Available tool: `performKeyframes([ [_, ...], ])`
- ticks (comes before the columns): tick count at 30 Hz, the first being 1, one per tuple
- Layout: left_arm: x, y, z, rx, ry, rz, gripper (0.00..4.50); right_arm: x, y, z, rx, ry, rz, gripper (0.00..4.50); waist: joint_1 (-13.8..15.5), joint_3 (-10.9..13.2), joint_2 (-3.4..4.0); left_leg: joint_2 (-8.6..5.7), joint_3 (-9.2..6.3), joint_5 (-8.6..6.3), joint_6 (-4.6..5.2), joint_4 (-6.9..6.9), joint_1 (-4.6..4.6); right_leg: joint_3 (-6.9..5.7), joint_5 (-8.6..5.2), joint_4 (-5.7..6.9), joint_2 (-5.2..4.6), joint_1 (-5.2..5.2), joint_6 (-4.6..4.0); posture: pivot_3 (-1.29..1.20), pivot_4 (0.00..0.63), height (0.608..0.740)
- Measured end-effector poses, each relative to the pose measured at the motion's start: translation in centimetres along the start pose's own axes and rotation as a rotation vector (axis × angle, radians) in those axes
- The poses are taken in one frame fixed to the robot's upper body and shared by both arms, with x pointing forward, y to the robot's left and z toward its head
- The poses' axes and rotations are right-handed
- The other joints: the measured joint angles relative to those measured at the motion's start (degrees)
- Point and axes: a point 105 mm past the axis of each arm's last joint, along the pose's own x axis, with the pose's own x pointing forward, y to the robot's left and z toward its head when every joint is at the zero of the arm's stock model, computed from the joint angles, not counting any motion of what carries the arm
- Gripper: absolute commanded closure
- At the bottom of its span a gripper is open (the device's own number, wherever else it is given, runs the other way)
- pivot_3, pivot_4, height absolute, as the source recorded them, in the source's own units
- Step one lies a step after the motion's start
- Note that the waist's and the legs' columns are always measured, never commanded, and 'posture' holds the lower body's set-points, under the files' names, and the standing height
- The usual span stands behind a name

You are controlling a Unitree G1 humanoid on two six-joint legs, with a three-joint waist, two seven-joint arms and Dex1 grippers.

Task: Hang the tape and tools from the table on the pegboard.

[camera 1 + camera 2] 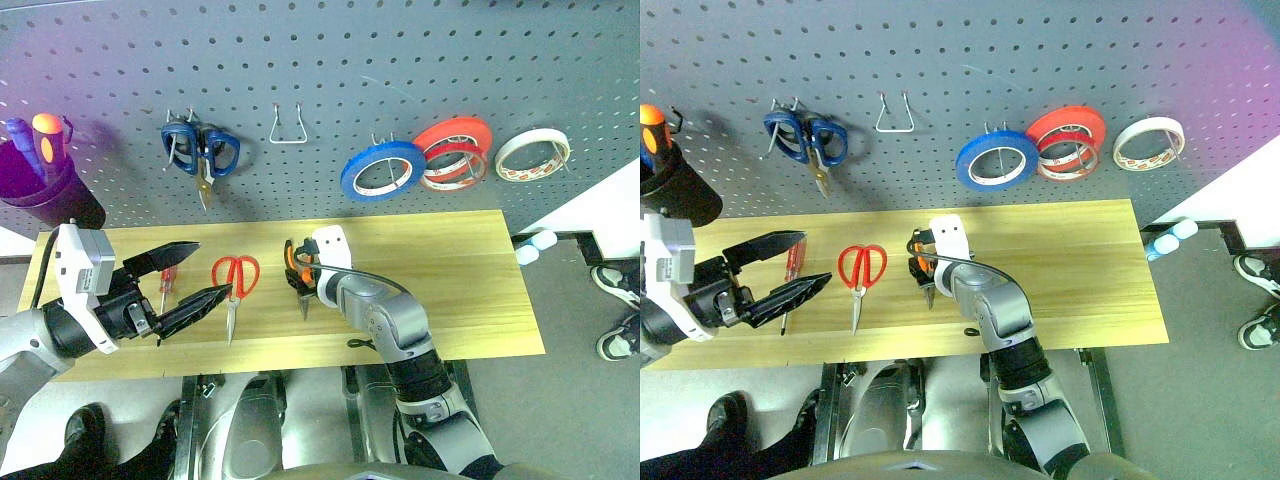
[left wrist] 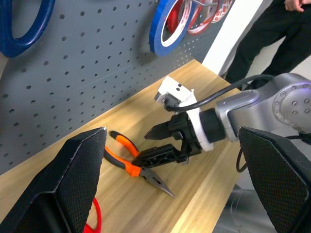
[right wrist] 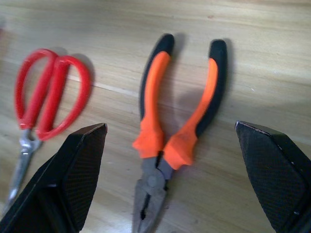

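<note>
Pliers [image 3: 167, 126] flat on the surface [image 1: 450, 270], your right gripper [image 2: 163, 143] over them, fingers spread and empty.
They look stiff and weighty, so you'd best pinch the rubbery handles near the pivot. Your left gripper [image 1: 180, 285] hangs open too, hiding part of the screwdriver [image 1: 166, 285] beside the scissors [image 1: 234, 285].

The light wooden table [image 1: 450, 270] carries red-handled scissors [image 1: 234, 280], orange-and-black pliers [image 3: 170, 131] and a red-handled screwdriver [image 1: 166, 285].

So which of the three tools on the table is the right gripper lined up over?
The orange-and-black pliers: they lie between the open fingers of the right gripper. The red scissors and screwdriver lie further left.
</note>
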Motion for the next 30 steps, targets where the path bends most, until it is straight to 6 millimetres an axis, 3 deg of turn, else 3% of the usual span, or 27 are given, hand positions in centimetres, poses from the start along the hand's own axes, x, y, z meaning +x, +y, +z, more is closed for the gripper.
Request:
performKeyframes([
  [10, 0.14, -0.26, 0.24, -0.003, 0.006, 0.004, 0.0, 0.4, -0.11, -0.38, -0.025, 0.015, -0.037, 0.07, 0.1, 0.0, 0.0, 0.0, -0.02, 0.01, -0.02, 0.04, -0.69, -0.06, 0.11, 0.01, 0.0, -0.63, 0.08, 0.12, 0.391, 0.733],
  [30, -0.77, -0.68, 0.32, 0.007, 0.018, 0.034, 0.0, 0.69, 0.03, -0.52, 0.013, 0.027, -0.034, 0.07, 0.56, 0.56, 0.02, 0.0, -0.07, 0.01, -0.02, 0.04, -0.71, -0.08, 0.1, 0.01, -0.01, -0.66, 0.08, 0.17, 0.423, 0.733],
])
